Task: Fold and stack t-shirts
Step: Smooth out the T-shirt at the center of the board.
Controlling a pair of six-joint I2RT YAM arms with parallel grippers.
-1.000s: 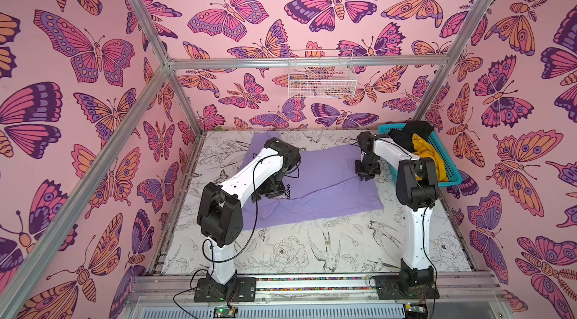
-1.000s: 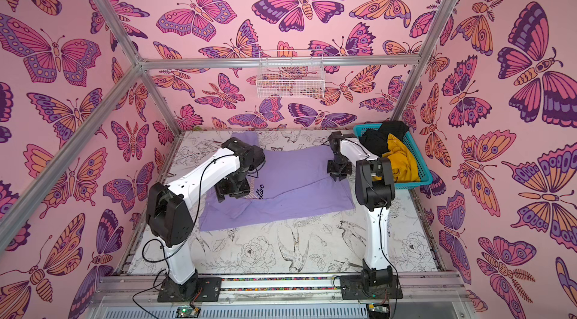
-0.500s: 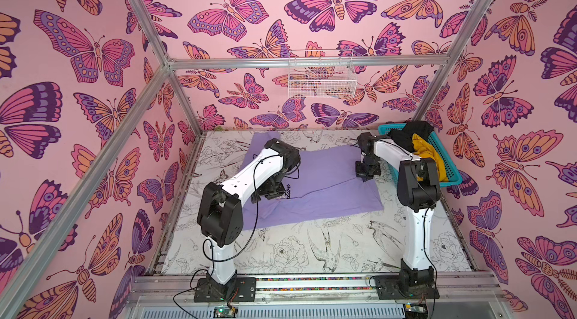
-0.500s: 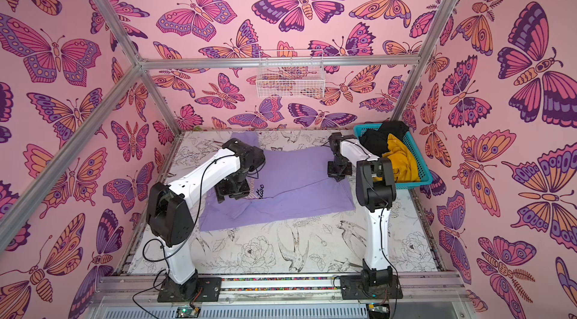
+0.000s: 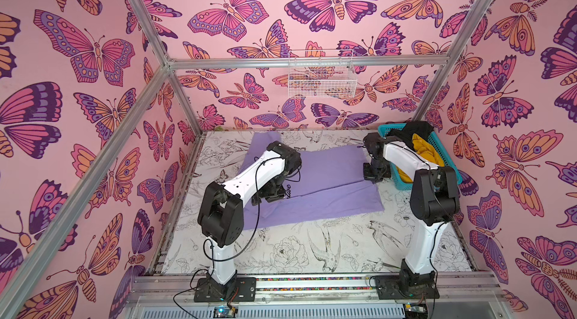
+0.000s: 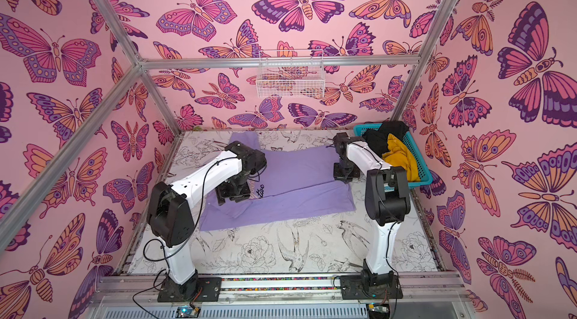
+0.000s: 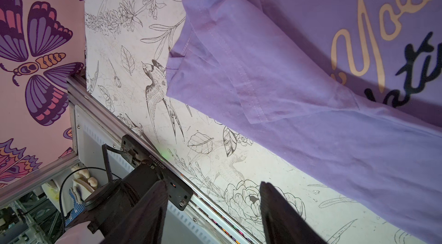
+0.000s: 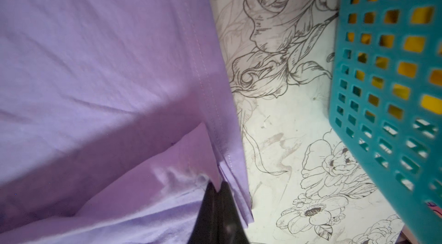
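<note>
Butterfly-papered walls [image 5: 93, 114] enclose a bird-printed table [image 5: 312, 255]. Two baskets are in view: a white wire basket [image 5: 321, 83] on the back wall, and a teal basket [image 6: 425, 173] holding one black shirt [image 5: 412, 133] and one mustard shirt [image 5: 424, 153]. One lavender shirt [image 5: 327, 177] lies on the table. The right gripper [image 8: 216, 190] pinches its hem, and the left gripper [image 7: 212, 184] gapes wide nearby, holding nothing.

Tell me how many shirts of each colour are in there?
purple shirt, spread on the table: 1
yellow shirt, in the teal basket: 1
black shirt, in the same basket: 1
Total: 3
</note>
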